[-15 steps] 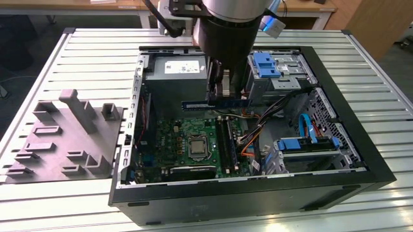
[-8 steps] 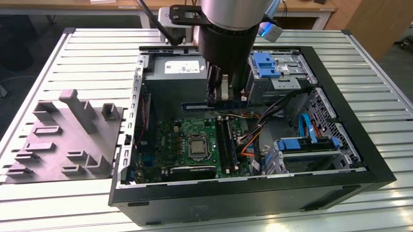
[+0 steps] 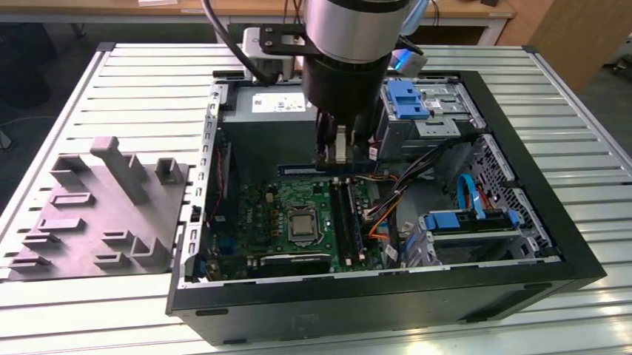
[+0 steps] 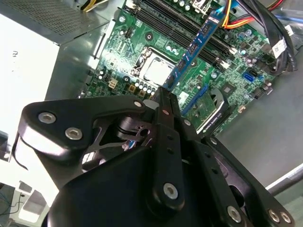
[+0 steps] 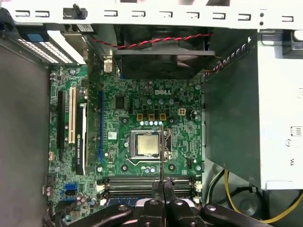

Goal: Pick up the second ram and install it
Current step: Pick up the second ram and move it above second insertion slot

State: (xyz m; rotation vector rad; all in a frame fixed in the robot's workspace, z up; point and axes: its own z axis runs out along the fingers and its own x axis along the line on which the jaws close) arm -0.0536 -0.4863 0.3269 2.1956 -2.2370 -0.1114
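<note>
Second ram (image 4: pixel 194 47) sat clamped near its middle between the gripper's (image 4: pixel 166 92) fingers, which were drawn in tight on it. The strip ran straight out on both sides of the tips above the motherboard (image 5: pixel 142 104), and its long axis looked to lie across the black slots (image 5: pixel 142 181) beneath rather than along them. Farther out, the open computer case (image 3: pixel 395 299) held the board, processor socket (image 5: pixel 147 144), power supply (image 3: pixel 266 103) and loose cables; a grey fixture (image 3: pixel 99 214) sat on the slatted table (image 3: pixel 553 96) at the exterior view's left.

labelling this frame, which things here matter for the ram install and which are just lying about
Job: gripper, shut on the second ram; black memory slots; motherboard.
Lying about: grey fixture; power supply; blue drive caddy.
</note>
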